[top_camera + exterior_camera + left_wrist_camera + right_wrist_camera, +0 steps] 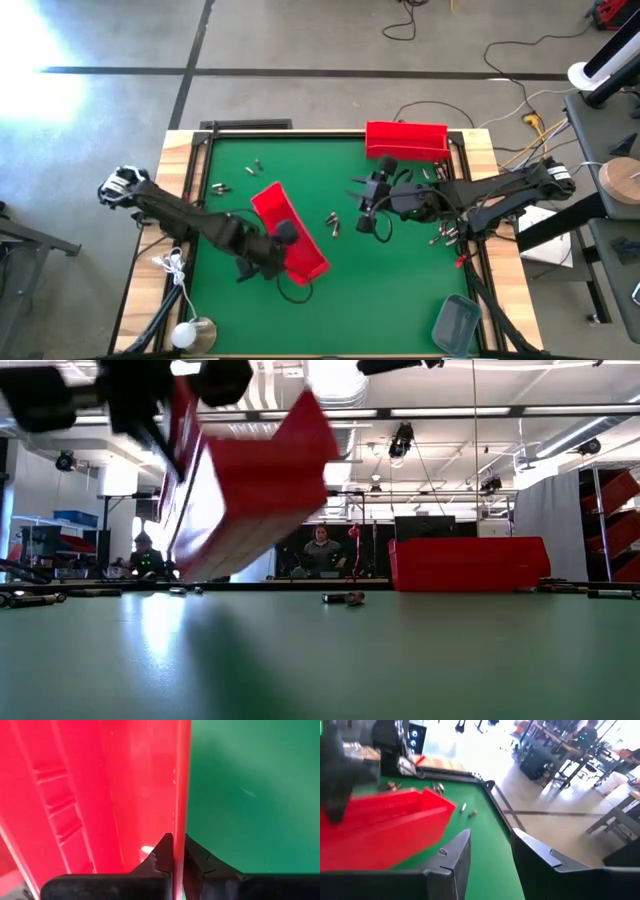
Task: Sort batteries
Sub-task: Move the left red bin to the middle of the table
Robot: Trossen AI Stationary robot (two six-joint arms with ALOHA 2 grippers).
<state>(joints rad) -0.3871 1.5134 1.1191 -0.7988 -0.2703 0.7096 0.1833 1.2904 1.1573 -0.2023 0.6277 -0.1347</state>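
Much of the scene is hard to read. In my left wrist view the red bin point(90, 795) fills the left part, cut off on three sides, so I cannot see what lies inside it. From table height the same bin point(250, 480) is a tilted red blur hanging above the green surface point(320, 660), and the arm holding it is cut off at the frame's upper edge. My left jaws point(179, 857) are clamped on the thin wall of that bin, one finger on each side of it. From above, the bin point(288, 232) lies slanted near the middle of the surface, with my left arm partly covering its near end.

My right jaws point(490, 855) stand partly apart with nothing between them, above the green just right of centre point(372, 208). A second red bin point(405, 140) sits at the far edge.

The batteries point(332, 222) are tiny dark cylinders with silvery parts, too small to tell their sizes apart. A few lie between the two arms, a pair sits toward the far left point(256, 165), and more lie by the right rim point(441, 236), partly hidden by my right arm. One shows low across the surface point(345, 598).

A small grey tray point(456, 322) rests at the near right corner.
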